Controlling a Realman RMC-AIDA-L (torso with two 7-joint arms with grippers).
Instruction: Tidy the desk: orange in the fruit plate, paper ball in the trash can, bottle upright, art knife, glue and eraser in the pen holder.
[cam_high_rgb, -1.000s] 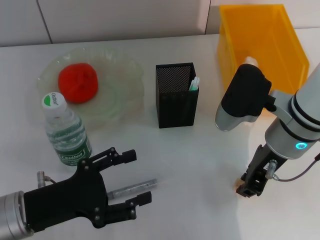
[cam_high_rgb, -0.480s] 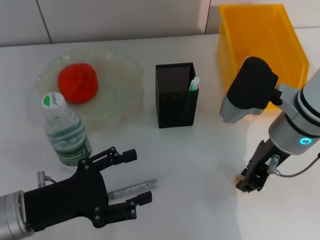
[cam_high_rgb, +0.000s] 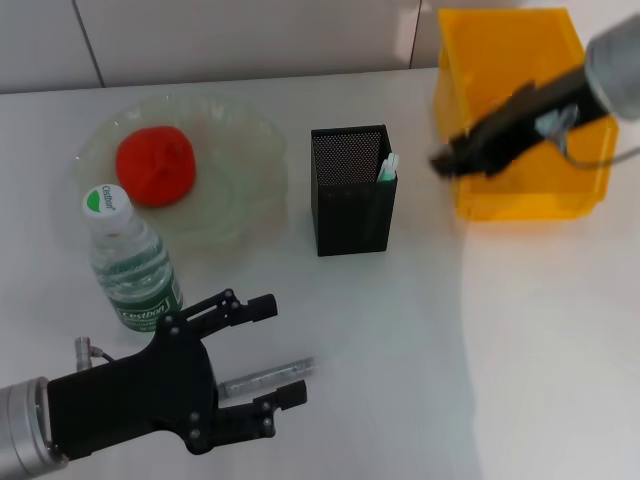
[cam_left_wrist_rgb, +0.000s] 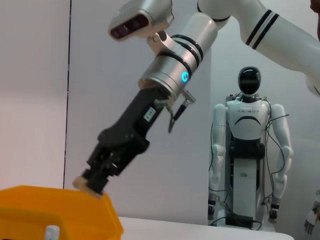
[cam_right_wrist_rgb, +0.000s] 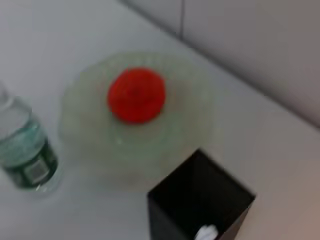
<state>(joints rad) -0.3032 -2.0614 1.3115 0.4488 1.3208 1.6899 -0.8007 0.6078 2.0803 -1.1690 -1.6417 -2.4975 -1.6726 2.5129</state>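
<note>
My right gripper (cam_high_rgb: 442, 163) hangs in the air between the pen holder (cam_high_rgb: 350, 205) and the trash can (cam_high_rgb: 520, 110). In the left wrist view it (cam_left_wrist_rgb: 95, 177) is shut on the small beige eraser (cam_left_wrist_rgb: 81, 183). The green glue (cam_high_rgb: 388, 168) stands in the pen holder. My left gripper (cam_high_rgb: 275, 350) is open, high over the grey art knife (cam_high_rgb: 262, 378) lying on the table. The orange (cam_high_rgb: 155, 165) lies in the fruit plate (cam_high_rgb: 240, 215). The bottle (cam_high_rgb: 130, 262) stands upright in front of the plate. The paper ball is not in view.
The right wrist view looks down on the orange (cam_right_wrist_rgb: 136, 95), the plate (cam_right_wrist_rgb: 85, 120), the bottle (cam_right_wrist_rgb: 25, 152) and the pen holder (cam_right_wrist_rgb: 200, 197). A wall runs along the table's far edge. Another robot (cam_left_wrist_rgb: 247, 160) stands far off.
My right arm has risen from the table's front right and swung back and left to beside the pen holder, carrying the eraser. My left gripper has stayed in place.
</note>
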